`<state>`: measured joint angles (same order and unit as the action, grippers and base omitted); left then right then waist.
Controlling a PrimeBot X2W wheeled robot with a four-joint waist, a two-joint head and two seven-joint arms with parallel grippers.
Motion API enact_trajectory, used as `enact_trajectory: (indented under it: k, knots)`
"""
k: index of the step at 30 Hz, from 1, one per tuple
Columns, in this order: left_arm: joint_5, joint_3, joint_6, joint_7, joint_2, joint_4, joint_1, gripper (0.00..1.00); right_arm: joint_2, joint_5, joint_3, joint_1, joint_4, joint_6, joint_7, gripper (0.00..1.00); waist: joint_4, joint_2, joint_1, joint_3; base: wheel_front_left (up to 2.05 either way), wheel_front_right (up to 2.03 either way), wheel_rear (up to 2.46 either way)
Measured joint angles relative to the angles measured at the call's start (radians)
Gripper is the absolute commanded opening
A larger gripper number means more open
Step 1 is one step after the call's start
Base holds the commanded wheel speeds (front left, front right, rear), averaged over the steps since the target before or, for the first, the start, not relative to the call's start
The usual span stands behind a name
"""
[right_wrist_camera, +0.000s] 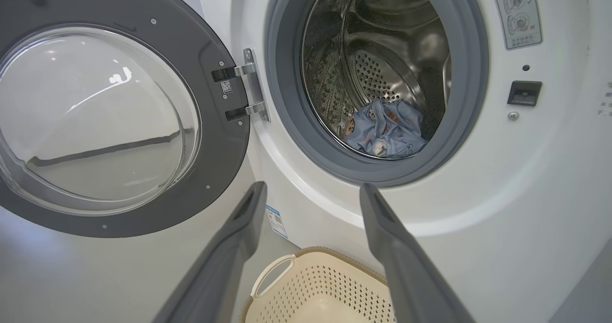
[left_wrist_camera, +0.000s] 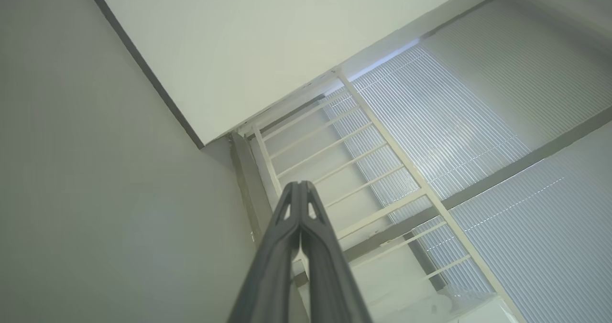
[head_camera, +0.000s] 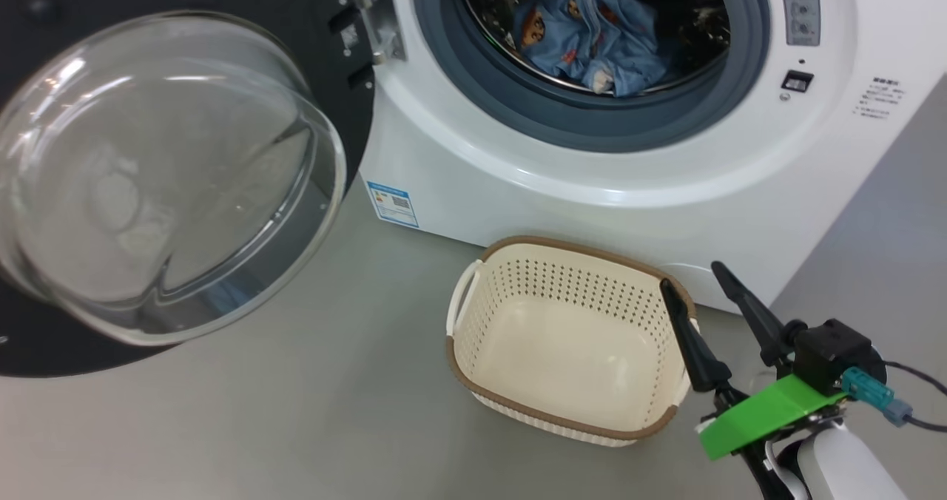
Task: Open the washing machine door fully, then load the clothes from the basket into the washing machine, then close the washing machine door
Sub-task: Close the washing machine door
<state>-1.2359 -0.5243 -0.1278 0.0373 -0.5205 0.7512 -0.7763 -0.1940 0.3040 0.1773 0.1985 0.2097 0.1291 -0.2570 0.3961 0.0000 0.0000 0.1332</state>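
Note:
The white washing machine (head_camera: 592,189) (right_wrist_camera: 526,194) stands with its round black door (head_camera: 325,49) (right_wrist_camera: 210,170) swung wide to the left, glass porthole bulging out. The blue bear-print clothes (head_camera: 592,41) (right_wrist_camera: 387,132) lie inside the steel drum. On the floor in front sits the cream basket (head_camera: 570,337) (right_wrist_camera: 311,289), nothing in it. My right gripper (head_camera: 695,278) (right_wrist_camera: 313,191) hangs open just right of the basket's rim, fingers pointing toward the drum. My left gripper (left_wrist_camera: 300,185) is shut on nothing and points up at a wall corner and a window.
Grey floor (head_camera: 296,411) spreads around the basket and under the open door. A door latch slot (head_camera: 797,80) sits on the machine's front at the right of the opening. A blue label (head_camera: 393,203) marks its lower left corner.

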Motion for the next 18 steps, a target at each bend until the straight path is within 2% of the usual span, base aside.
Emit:
enact_trajectory:
  k: [7,13,18]
  knots:
    - [-0.050,0.005,0.000,0.063,-0.045,0.132,-0.025,0.00,-0.016,-0.007,0.004,0.036,-0.001,0.000,0.000,1.00,-0.034,0.0000,0.0000,0.032,0.00,0.00,0.00]
    - [-0.054,0.054,0.000,0.145,-0.094,0.220,-0.054,0.00,-0.026,-0.013,0.001,0.040,-0.002,0.000,0.000,1.00,-0.068,0.0000,0.0000,0.061,0.00,0.00,0.00]
    - [-0.054,0.081,0.000,0.168,-0.116,0.293,-0.088,0.00,-0.027,-0.015,-0.001,0.046,-0.004,0.000,0.000,1.00,-0.085,0.0000,0.0000,0.081,0.00,0.00,0.00]
